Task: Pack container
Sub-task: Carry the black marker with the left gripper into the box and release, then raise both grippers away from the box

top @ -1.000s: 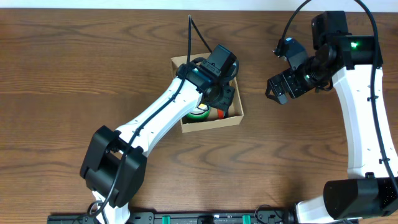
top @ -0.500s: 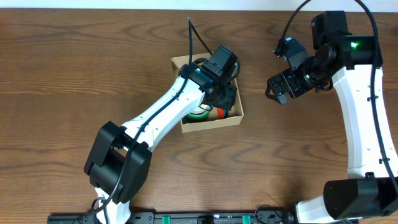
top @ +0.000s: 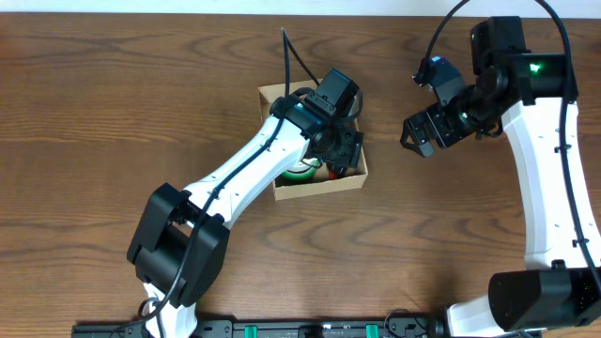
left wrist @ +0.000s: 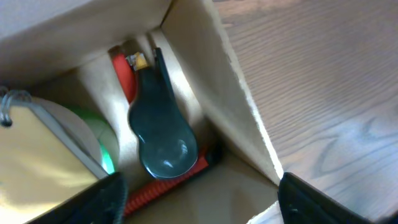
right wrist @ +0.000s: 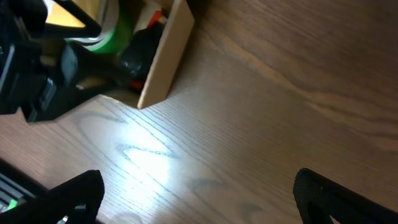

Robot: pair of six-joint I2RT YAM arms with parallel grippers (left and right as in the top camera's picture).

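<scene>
Overhead view: the brown wood-grain table point(top: 113, 94) carries the container point(top: 319, 185), a small open tan cardboard box at upper centre of the frame. The left gripper point(top: 344, 150) sits over the box's right half and hides most of the contents; only a green tape roll point(top: 302, 171) and a small red item show beside it. The right gripper point(top: 419, 133) hangs over bare wood to the right, well apart from the box.

Left wrist view, box interior:
- A glossy black bulb-shaped object lies along the right wall, narrow end toward the upper corner.
- A red ribbed item point(left wrist: 163, 186) lies under the black object's wide end; its type cannot be told.
- The green roll sits at the left.
- The left fingers point(left wrist: 320, 200) stand apart, clamped on nothing.

Right wrist view: the box's matte outer corner and light glare on the table show. The right fingers point(right wrist: 68, 199) also stand apart.
</scene>
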